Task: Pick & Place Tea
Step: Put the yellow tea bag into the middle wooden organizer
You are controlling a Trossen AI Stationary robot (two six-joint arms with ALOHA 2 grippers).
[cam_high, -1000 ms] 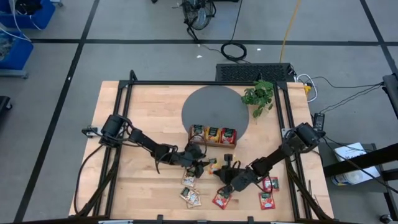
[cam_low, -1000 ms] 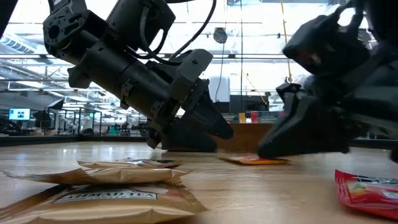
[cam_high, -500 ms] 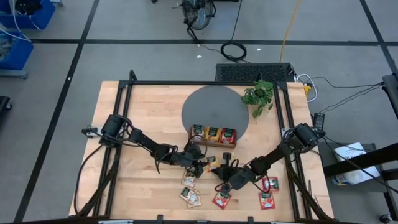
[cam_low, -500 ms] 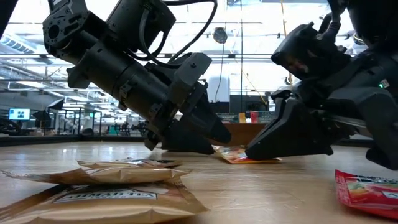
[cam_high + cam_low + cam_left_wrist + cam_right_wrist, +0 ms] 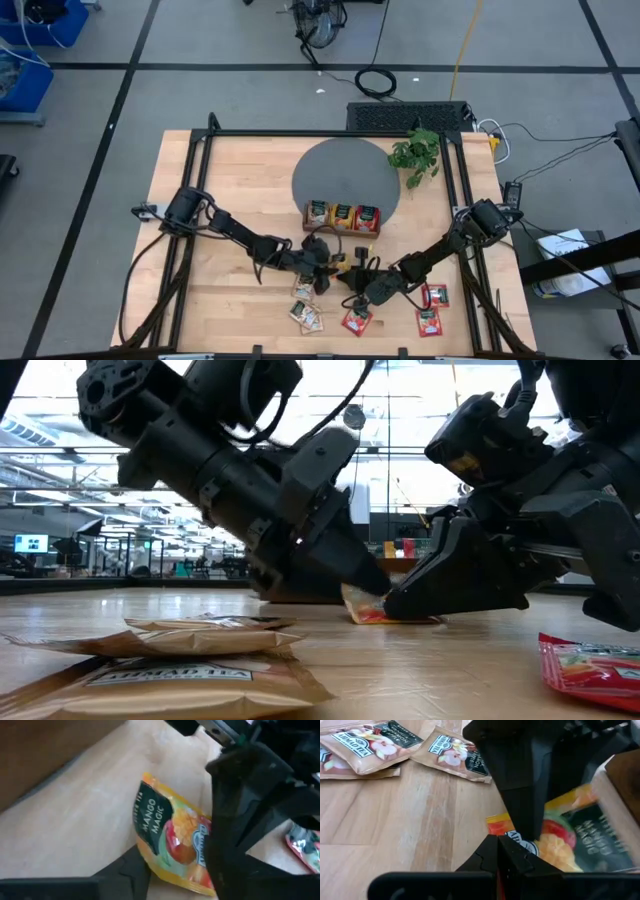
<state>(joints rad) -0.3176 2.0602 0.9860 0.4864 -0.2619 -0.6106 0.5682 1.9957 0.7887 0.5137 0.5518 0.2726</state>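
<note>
While half-open, left hand around orange sachet.

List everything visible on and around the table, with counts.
table: one, light wood, black frame
mat: one, grey, round, far middle
plant: one, green, at the mat's right edge
tray: one, wooden, on the mat's near edge, holding three sachets: beige, orange, red
beige sachets: three, near edge, left of centre
red sachets: three, near edge, right
orange sachet: one, between the grippers, one edge lifted
left gripper: at the orange sachet
right gripper: shut, at its other side
</note>
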